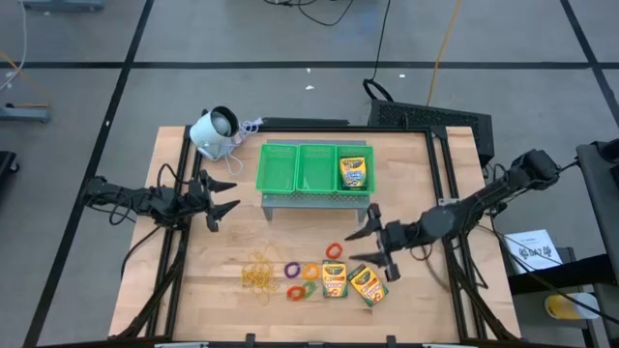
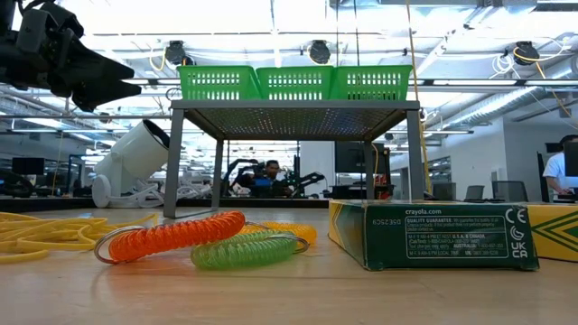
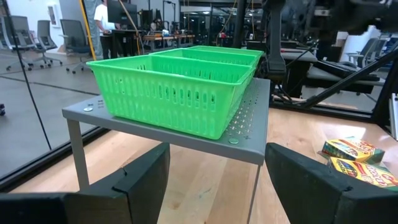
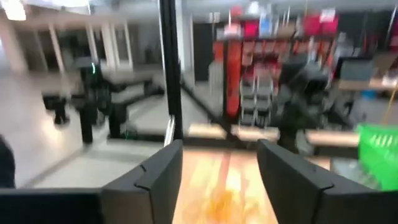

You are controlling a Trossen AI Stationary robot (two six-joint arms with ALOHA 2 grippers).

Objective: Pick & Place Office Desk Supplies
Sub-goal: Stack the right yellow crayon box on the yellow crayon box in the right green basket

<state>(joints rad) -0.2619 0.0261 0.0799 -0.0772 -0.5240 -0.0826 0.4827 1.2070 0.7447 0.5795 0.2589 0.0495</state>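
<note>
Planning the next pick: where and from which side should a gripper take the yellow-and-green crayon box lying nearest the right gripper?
Probably across its two long edges, coming straight down. The yellow-and-green crayon box lies flat and slightly angled on the wooden table, so its broad face is up and the narrow width suits open fingers. A second box sits close beside it, so turn the right gripper to match its tilt.

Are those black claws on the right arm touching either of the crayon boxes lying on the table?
Apart. In the high view the right gripper stands open with bare wood between its fingertips and the two crayon boxes below it.
</note>
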